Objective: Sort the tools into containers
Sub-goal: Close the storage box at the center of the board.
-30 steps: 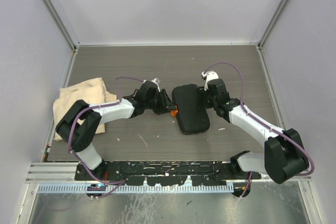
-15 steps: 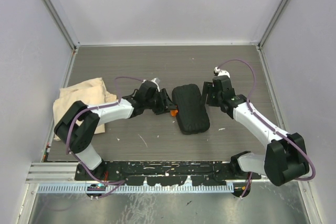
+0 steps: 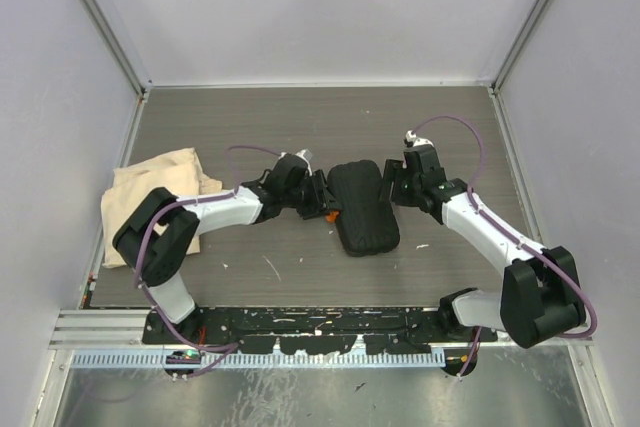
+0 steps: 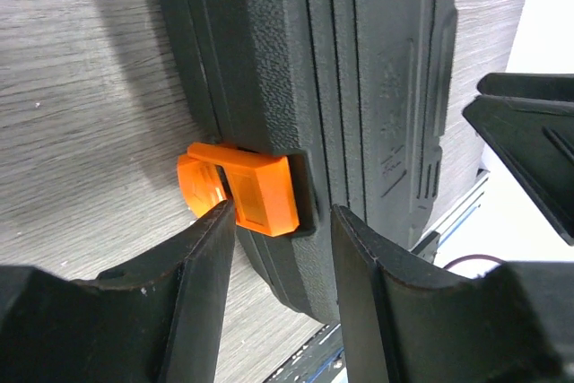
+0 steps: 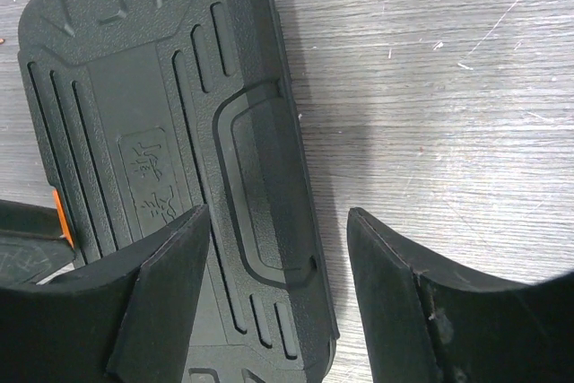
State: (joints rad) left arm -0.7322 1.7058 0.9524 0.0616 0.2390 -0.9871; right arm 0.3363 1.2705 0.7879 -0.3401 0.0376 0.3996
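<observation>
Black case [image 3: 364, 207] closed, long axis approx near-far, orange latch [image 4: 242, 195] facing L

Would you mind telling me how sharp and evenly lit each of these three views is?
Top external: even, soft light, the tool case almost featureless black. Left wrist: orange latch crisp, left gripper's fingers blurred, background blown white at right. Right wrist: case ribs sharp, soft shadow on the table beside it.

Grey wood-grain tabletop [image 3: 300, 117] is showing light scuffs; plain white panels [image 3: 320, 7] are enclosing three sides; even light is falling throughout.
</observation>
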